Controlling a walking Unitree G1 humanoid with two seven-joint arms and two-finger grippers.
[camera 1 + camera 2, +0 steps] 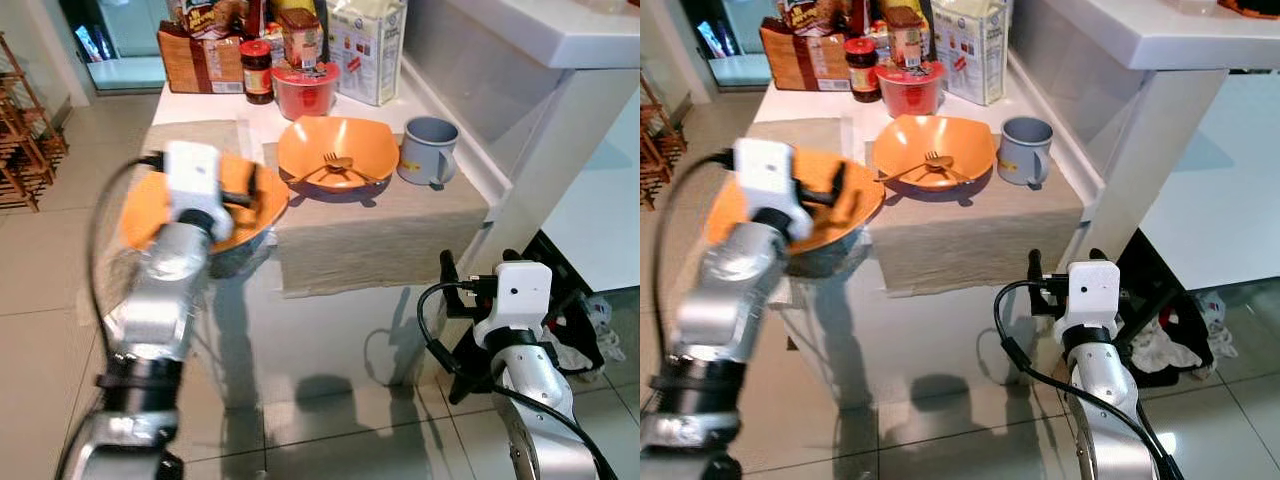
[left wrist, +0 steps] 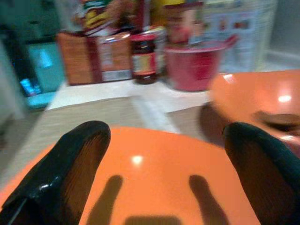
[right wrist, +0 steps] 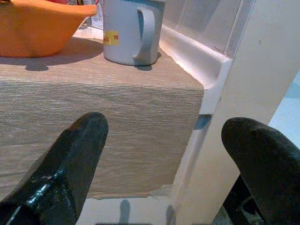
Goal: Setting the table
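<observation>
An orange plate [image 1: 150, 215] sits at the table's front left corner, its rim past the edge, with something grey [image 1: 235, 255] under it. My left gripper [image 1: 240, 195] hovers just over it, open, the fingers [image 2: 61, 173] spread above the orange surface [image 2: 154, 183]. Further right, an orange bowl [image 1: 338, 140] with a gold fork [image 1: 335, 163] in it rests on a beige placemat [image 1: 370, 230], with a grey mug [image 1: 428, 150] beside it. My right gripper [image 1: 478, 275] is low, before the table's front right corner, open and empty, facing the placemat's hanging edge [image 3: 93, 140].
A red bowl [image 1: 305, 90], a red-lidded jar [image 1: 257, 70], boxes and a carton [image 1: 365, 45] crowd the back of the table. A white counter [image 1: 560, 40] rises on the right, with dark clutter [image 1: 570, 320] on the floor below. A wooden rack [image 1: 20, 130] stands far left.
</observation>
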